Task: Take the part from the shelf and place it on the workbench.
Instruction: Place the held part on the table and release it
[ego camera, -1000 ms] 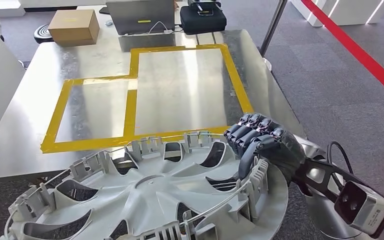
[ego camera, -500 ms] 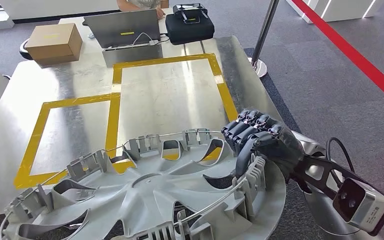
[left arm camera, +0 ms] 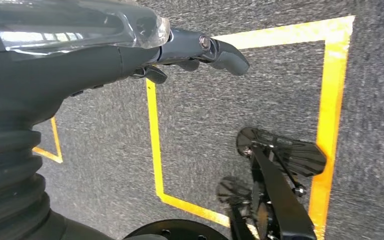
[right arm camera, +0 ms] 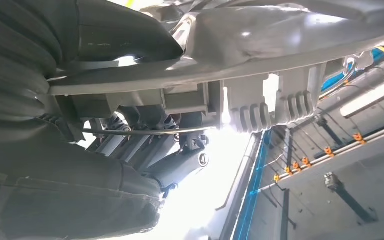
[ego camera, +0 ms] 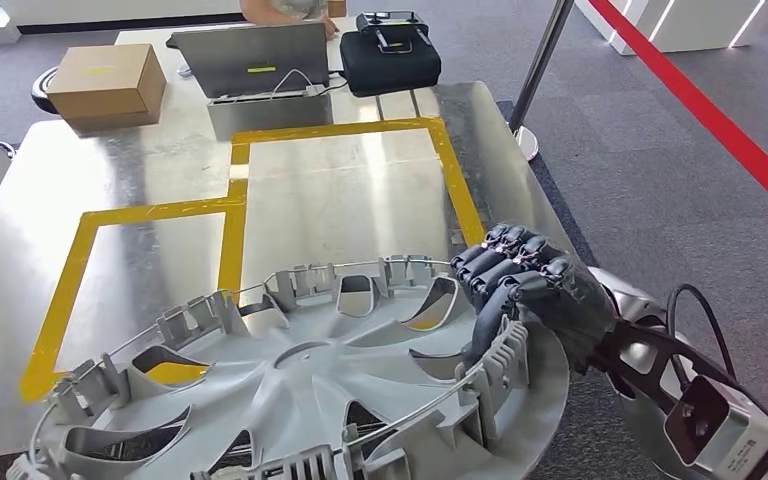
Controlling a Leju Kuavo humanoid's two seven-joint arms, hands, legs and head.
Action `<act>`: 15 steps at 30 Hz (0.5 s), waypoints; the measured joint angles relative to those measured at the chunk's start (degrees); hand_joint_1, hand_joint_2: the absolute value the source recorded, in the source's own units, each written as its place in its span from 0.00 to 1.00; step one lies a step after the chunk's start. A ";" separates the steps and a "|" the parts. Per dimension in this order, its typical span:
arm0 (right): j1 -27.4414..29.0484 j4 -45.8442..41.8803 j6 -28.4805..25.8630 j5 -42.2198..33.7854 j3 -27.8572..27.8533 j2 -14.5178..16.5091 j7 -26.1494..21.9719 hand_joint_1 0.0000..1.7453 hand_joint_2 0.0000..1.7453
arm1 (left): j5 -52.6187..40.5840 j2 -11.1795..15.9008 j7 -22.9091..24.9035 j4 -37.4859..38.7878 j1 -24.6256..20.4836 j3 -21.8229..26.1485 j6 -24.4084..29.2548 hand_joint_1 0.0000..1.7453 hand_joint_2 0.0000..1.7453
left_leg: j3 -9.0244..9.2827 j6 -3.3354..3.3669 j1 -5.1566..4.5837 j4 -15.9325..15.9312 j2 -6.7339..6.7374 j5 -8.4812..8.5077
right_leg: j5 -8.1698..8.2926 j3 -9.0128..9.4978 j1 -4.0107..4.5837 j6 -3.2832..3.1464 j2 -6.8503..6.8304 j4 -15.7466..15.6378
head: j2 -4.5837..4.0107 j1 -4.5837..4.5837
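Filling the lower part of the head view, the grey plastic wheel cover (ego camera: 300, 400) lies inner side up, its ribs, clips and wire ring showing, above the near edge of the desk (ego camera: 30, 250). Its far rim overlaps the yellow tape outline (ego camera: 235, 205) that marks two joined rectangles on the steel top; whether the cover touches the desk cannot be told. The right robot hand (ego camera: 530, 295) grips the cover at its right rim, dark fingers (ego camera: 505, 255) curled over the edge and pressed against the clips there. In the right wrist view the same rim and wire ring (right arm camera: 150, 131) cross close in front of the camera.

The left robot hand (left arm camera: 130, 55) hangs over grey carpet with yellow floor tape (left arm camera: 155, 145); one dark finger (left arm camera: 225, 50) reaches forward and nothing shows in it, but the rest is too close to the camera to tell if it is open or closed.

At the far end of the desk sit a cardboard box (ego camera: 105, 85), an open laptop (ego camera: 255, 60) and a black case (ego camera: 395, 65). A red barrier belt stretches above the floor to the right, beside a metal post (ego camera: 540, 70).
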 joint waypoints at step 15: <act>10.60 3.58 -16.43 28.72 -2.73 -7.60 7.17 1.00 1.00 | 0.18 -0.85 -3.21 0.02 0.45 0.44 -0.69 0.00 1.00 | 0.77 -1.13 -0.20 -0.66 -0.35 -0.48 | 1.18 2.01 0.30 -1.65 0.03 -4.24 | 0.00 -0.11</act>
